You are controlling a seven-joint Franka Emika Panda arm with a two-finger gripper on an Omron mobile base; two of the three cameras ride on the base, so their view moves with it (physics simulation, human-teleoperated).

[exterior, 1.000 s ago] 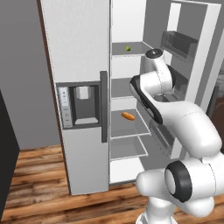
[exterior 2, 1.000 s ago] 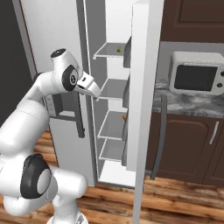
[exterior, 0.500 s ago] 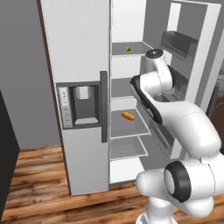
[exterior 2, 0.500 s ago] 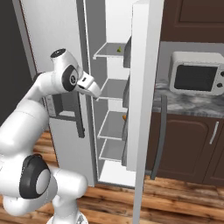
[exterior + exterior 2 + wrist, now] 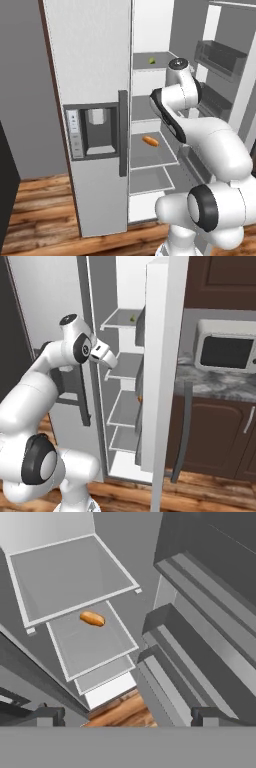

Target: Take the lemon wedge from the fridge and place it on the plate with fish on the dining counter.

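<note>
Fridge: tall, silver-white; left door shut, with grey dispenser panel and dark vertical handle; right door swung wide, door bins exposed.

Lemon wedge: tiny yellow-green piece on the top shelf, towards the back; also seen at.

Orange oblong food item: lying on a lower shelf, well below the wedge; seen from the hand at.

Gripper: jaws spread wide, holding nothing, in front of the open compartment and looking down over the shelves.

Microwave: on the grey marbled tabletop right of the fridge.
</note>
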